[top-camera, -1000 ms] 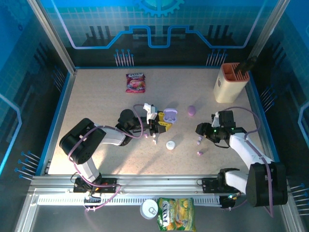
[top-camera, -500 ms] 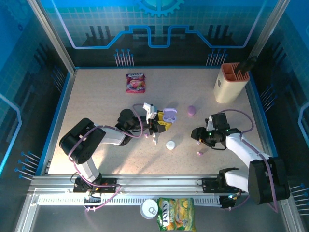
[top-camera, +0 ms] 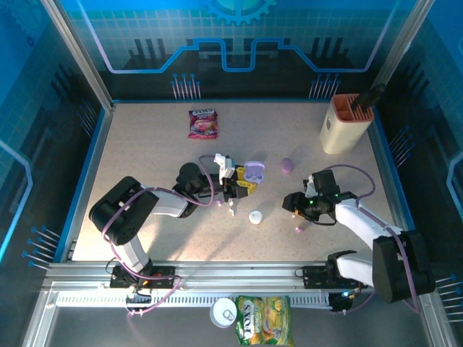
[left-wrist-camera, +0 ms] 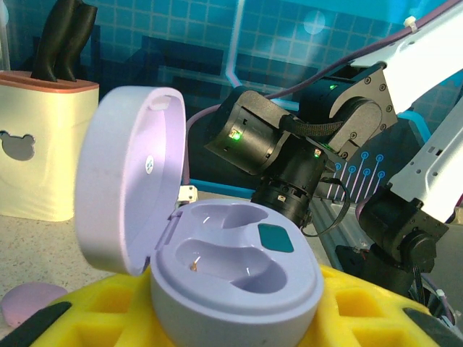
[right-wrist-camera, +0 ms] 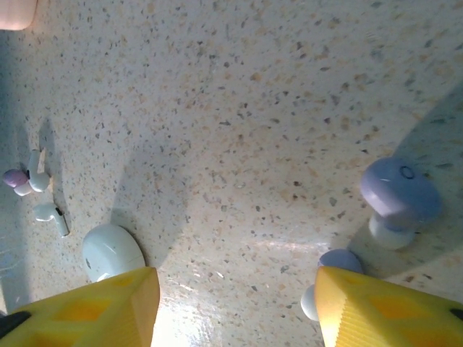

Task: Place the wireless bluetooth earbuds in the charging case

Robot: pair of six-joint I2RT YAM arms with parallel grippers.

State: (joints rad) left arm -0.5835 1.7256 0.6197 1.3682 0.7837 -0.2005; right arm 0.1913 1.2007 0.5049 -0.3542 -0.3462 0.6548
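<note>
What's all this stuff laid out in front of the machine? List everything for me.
open charging case: one, lilac, both wells empty, held in the left gripper
lilac pebble case: one, closed, just beyond mid-table
white pebble case: one, closed, mid-table
pale earbuds: about three, white, one purplish, beside the white pebble case
purple earbuds: two, near the right gripper
snack packet: one, pink, far side
tool holder: one, cream, dark tools inside, far right corner
tin: one, silver, below the table's near edge
crisp bag: one, green and yellow, beside the tin
table: one, speckled beige
left gripper: yellow pads, closed on the open charging case
right gripper: yellow pads, open, over the table
</note>
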